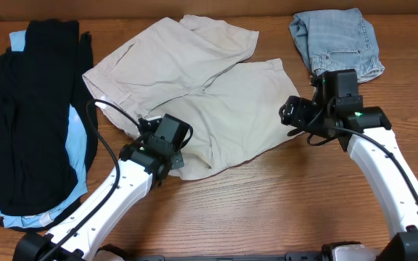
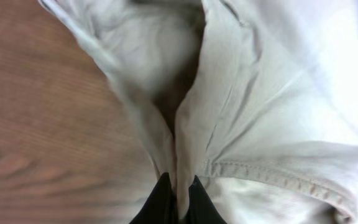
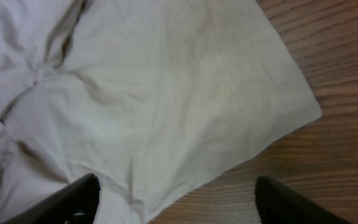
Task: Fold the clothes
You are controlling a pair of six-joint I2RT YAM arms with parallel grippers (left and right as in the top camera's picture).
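Observation:
The clothes lie spread on the wooden table. Large beige shorts (image 1: 194,80) are in the middle, and a black garment (image 1: 31,116) over a light-blue one (image 1: 75,148) lies at the left. Denim shorts (image 1: 336,40) sit at the back right. My left gripper (image 1: 154,132) is at the beige shorts' near left edge. In the left wrist view it (image 2: 178,194) is shut, pinching a raised fold of the beige shorts (image 2: 260,93). My right gripper (image 1: 293,112) hovers at the shorts' right leg hem. Its jaws (image 3: 176,199) stand open and straddle the hem edge (image 3: 185,186), one finger (image 3: 73,199) over cloth and the other (image 3: 291,202) over wood.
Bare wood (image 1: 267,210) runs along the table's near side between the two arms. The black and light-blue pile lies close to my left arm (image 1: 93,210). The denim shorts lie just behind my right wrist (image 1: 337,85).

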